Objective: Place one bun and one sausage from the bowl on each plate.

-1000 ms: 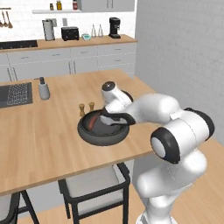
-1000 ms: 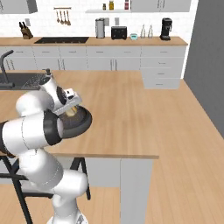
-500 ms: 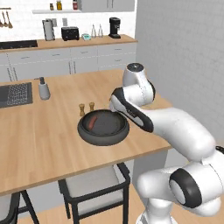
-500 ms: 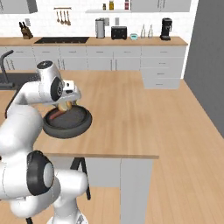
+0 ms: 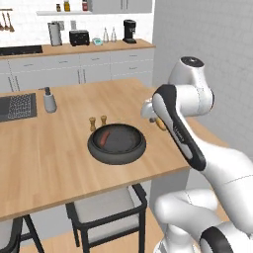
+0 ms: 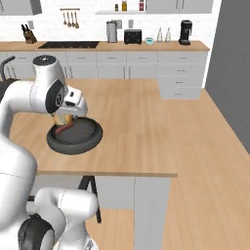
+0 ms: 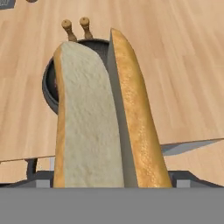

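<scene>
Hand view shows a split bun (image 7: 105, 118) standing lengthwise between the jaws, which are set wide around it; the bun is held clear of the bowl (image 7: 49, 92) below. Step in hand: carrying the first bun toward a plate. One sausage (image 5: 104, 138) lies in the bowl on the surface, beside two small shakers (image 5: 98, 122). The next move calls for finding a plate and lowering the bun flat. Against the earlier frame, the arm has lifted and swung right, away from the bowl.

Matt crumbly bun (image 7: 92, 122); smooth wooden counter (image 5: 59, 148); matt dark bowl (image 5: 117, 145).
</scene>
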Tool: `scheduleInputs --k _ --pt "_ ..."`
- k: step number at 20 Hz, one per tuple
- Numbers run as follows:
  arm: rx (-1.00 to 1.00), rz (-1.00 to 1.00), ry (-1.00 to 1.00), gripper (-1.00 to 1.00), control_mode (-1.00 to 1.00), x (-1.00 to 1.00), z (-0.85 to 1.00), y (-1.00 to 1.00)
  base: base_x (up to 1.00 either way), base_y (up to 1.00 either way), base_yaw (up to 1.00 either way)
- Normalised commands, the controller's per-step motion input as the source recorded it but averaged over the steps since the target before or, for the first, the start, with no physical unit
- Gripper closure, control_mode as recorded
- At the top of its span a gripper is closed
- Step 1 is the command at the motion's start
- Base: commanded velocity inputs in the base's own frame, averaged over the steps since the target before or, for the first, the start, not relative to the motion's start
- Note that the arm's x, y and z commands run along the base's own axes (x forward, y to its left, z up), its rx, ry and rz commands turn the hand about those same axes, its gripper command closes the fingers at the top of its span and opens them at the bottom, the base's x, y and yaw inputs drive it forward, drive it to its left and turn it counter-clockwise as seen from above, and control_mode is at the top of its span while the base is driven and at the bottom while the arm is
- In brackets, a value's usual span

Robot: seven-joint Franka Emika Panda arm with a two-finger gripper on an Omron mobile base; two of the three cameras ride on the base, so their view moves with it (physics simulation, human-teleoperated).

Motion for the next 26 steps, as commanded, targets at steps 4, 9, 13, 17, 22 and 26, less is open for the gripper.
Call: scheduleInputs --k 4,9,13,17,22,26 --pt "0.02 -0.1 0.01 1.0 1.0 -0.5 0.0 0.0 -0.5 0.01 -0.09" --pt "0.0 0.0 0.0 1.0 1.0 0.0 0.0 0.0 -0.97 0.82 -0.1" --pt "0.0 0.0 0.0 1.0 1.0 0.0 0.0 0.0 -0.44 1.0 0.07" --pt "0.0 0.0 0.0 1.0 1.0 0.0 0.0 0.0 -0.09 1.0 0.11" --pt "0.0 0.0 0.0 1.0 1.0 0.0 0.0 0.0 0.0 1.0 0.07" --pt "0.0 0.0 0.0 1.0 1.0 0.0 0.0 0.0 0.0 1.0 0.05"
